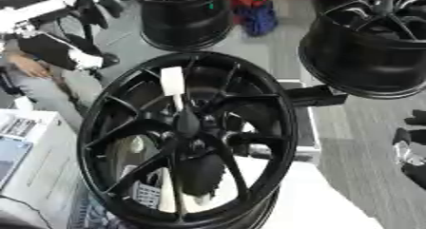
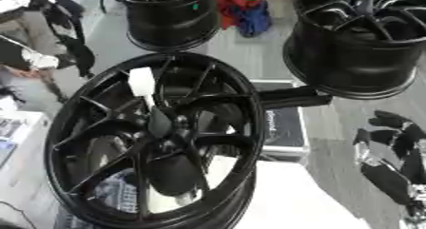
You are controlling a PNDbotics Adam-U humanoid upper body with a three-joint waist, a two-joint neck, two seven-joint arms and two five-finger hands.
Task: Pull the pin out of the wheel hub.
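Observation:
A large black wheel hub [image 1: 108,128] with thin spokes stands in the middle of both views, its face turned up toward me. A white pin [image 1: 173,83] with a flat rectangular head sticks out of the hub's centre [image 1: 187,123], leaning up and to the left. My right hand [image 2: 391,145], black with silver parts, hangs at the right edge beside the wheel, fingers spread and holding nothing. It is well clear of the pin. My left hand shows at the upper left of both views.
Two more black wheels stand behind, one at the top middle [image 1: 183,19] and one at the top right [image 1: 374,47]. A black case [image 2: 287,123] lies to the right of the hub. A white box [image 1: 33,161] sits at the lower left.

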